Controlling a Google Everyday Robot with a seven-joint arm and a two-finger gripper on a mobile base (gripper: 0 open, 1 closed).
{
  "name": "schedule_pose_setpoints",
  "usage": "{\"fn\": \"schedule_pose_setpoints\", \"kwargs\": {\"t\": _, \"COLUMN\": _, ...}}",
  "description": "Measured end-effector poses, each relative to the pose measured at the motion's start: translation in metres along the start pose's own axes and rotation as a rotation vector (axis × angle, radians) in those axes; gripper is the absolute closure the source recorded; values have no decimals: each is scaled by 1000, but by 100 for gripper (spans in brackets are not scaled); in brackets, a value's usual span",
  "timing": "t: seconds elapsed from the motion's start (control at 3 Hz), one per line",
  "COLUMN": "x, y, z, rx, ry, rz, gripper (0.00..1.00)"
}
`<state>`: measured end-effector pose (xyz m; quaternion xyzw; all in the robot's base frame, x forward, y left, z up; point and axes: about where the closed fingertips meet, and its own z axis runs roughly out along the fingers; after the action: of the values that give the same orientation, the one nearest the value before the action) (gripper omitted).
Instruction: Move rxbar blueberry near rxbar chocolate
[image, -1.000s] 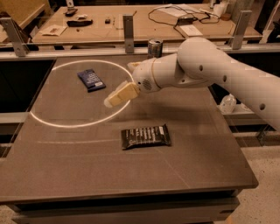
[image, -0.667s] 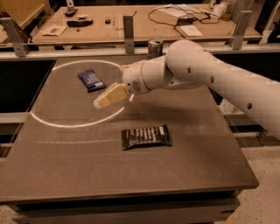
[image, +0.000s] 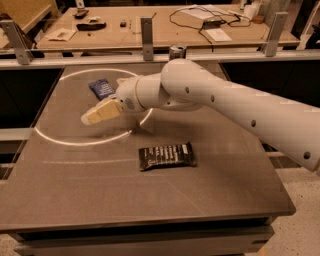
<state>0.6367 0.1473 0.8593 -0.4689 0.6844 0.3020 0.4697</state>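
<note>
Table (image: 240, 200): bare surface all around both bars, neither near an edge. Arm (image: 240, 107) has swung left over the last second, so this is approach only, nothing picked up. rxbar chocolate (image: 166, 155) sits mid-table, unmoved. rxbar blueberry (image: 101, 88) lies back-left, unmoved, well apart from it. Gripper (image: 100, 111) now hovers just in front of the blueberry; jaws are open.

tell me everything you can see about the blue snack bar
The blue snack bar is a small, flat, rectangular wrapper, dark navy with pale lettering, and it looks like thin film. It lies flat and slightly angled on the far left part of the table, inside a pale ring. The end effector hangs just in front of it, nearer the camera, not holding it.
</note>
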Motion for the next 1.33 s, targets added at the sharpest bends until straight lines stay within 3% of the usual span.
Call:
{"fn": "schedule_pose_setpoints", "kwargs": {"t": 0.67, "x": -11, "y": -14, "z": 29, "rx": 76, "ry": 28, "rz": -52, "gripper": 0}}
{"fn": "schedule_pose_setpoints", "kwargs": {"t": 1.33, "x": 6, "y": -33, "z": 37, "rx": 133, "ry": 92, "rz": 0, "gripper": 0}}
